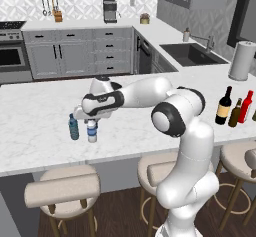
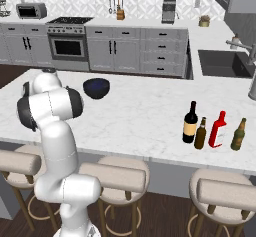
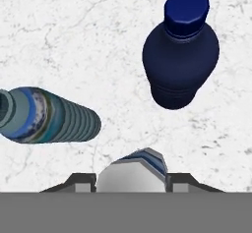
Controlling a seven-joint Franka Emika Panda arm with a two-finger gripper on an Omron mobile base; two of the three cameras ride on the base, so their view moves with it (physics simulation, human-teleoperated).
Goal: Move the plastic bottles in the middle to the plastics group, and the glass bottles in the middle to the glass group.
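Note:
The small clear water bottle (image 1: 92, 132) with a white cap hangs upright under my gripper (image 1: 90, 119), its base at or just above the counter; the jaws are shut on its top (image 3: 133, 173). Right beside it stands the pale teal-blue bottle (image 1: 73, 127) (image 3: 47, 115), and the dark navy bottle (image 3: 180, 55) is just beyond. Far off at the counter's right end stand the black wine bottle (image 1: 224, 106) (image 2: 190, 122), the shorter brown bottle (image 1: 235, 113) (image 2: 200, 133) and the slim red bottle (image 1: 245, 107) (image 2: 218, 129), close together.
An olive-brown bottle (image 2: 239, 134) stands right of the red one. A dark blue bowl (image 2: 96, 88) sits on the counter behind the arm. A paper towel roll (image 1: 241, 61) and a sink (image 1: 190, 53) lie at the back right. Stools (image 1: 62, 191) line the front edge.

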